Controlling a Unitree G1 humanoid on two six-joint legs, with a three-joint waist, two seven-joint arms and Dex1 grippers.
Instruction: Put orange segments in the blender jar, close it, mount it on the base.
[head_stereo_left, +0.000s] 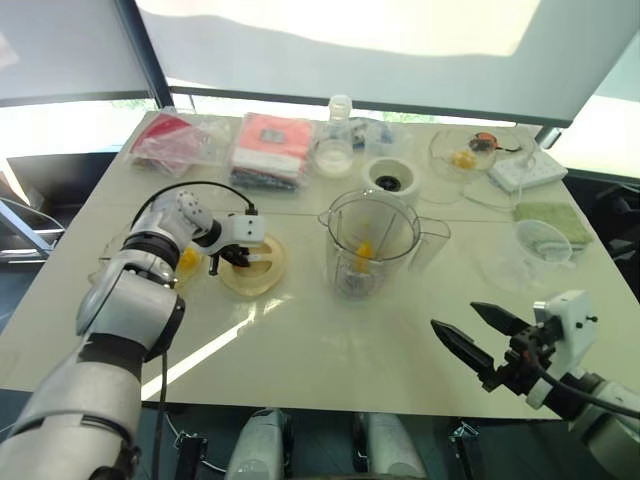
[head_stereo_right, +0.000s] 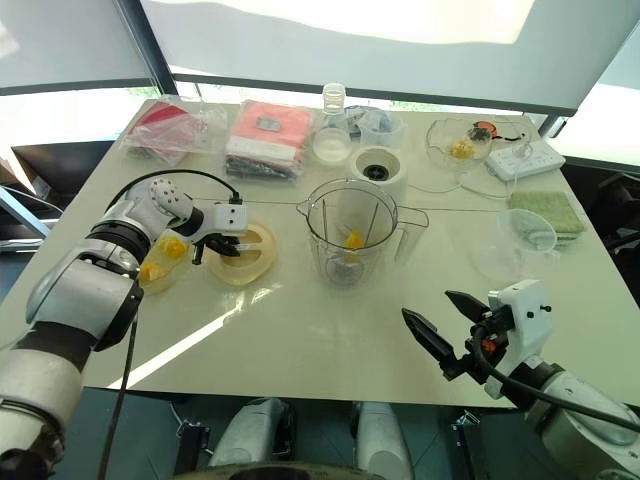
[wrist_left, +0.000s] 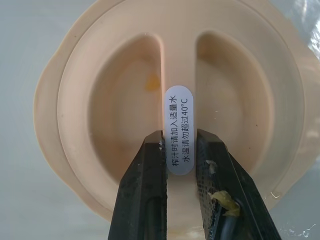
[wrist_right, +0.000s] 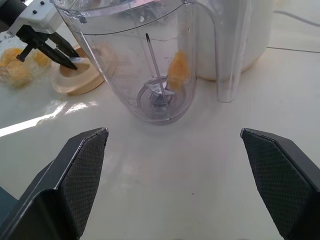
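**Lid's in the pinch, jar sits at 3 o'clock from it**

Left end effector (wrist_left: 181, 150) is pointing steeply down onto the cream lid (head_stereo_left: 252, 265), and its two black fingers (wrist_left: 145, 185) are pressed together on the lid's raised centre rib, the one with the white sticker. So that looks clamped on the lid, which lies flat on the table (head_stereo_left: 330, 350).

The thing that matters next, I reckon: the blender jar (head_stereo_left: 368, 245) stands upright at roughly 3 o'clock from the lid in the head view, near but apart. Its mouth is open and one orange segment (head_stereo_left: 364, 251) sits down near the blade hub. More orange segments (head_stereo_right: 160, 255) sit in a small clear container just beside the lid at 9 o'clock.

Right end effector (head_stereo_right: 448, 322) hangs over the near table edge, fingers spread wide, holding nothing, with the jar up at about 11 o'clock from it. The left arm is the one on the lid.

The base (head_stereo_left: 390, 178) is right behind the jar, at 12 o'clock.
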